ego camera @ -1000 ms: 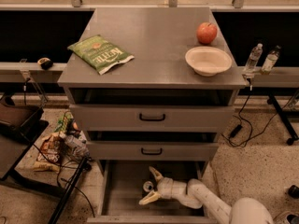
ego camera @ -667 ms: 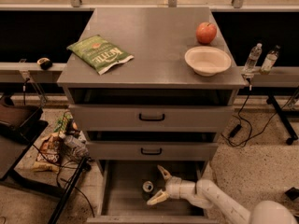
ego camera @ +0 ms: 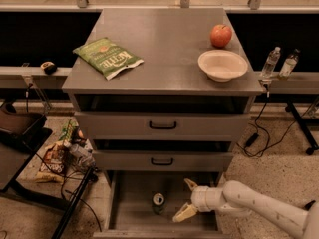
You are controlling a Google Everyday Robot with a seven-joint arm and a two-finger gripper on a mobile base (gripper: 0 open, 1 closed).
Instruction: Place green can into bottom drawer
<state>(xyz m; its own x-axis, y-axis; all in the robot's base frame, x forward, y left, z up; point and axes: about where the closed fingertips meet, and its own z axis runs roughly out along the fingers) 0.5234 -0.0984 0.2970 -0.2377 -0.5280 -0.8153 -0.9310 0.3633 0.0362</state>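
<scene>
We see the bottom drawer (ego camera: 130,203) pulled out, its side walls and front lip framing a flat grey floor. The left half of that floor lies bare. The right half is taken by the gripper (ego camera: 187,199) and its white arm (ego camera: 259,209), which reaches in over the drawer's right wall. The middle drawer (ego camera: 162,161) overhangs the back of the bottom drawer, so only its front part is open from above.

The green can (ego camera: 158,202) stands upright on the bottom drawer's floor at about mid-width, silver top up. The jaws are spread wide and hold nothing. The can sits just left of their tips, at the mouth of the gap rather than inside it, apart from both fingers.

Above the bottom drawer, the top drawer (ego camera: 162,126) is also shut. The cabinet top (ego camera: 164,34) carries a green chip bag (ego camera: 107,58), an apple (ego camera: 221,35) and a pale bowl (ego camera: 223,64). Left of the bottom drawer, cables and clutter (ego camera: 60,156) lie on speckled ground.
</scene>
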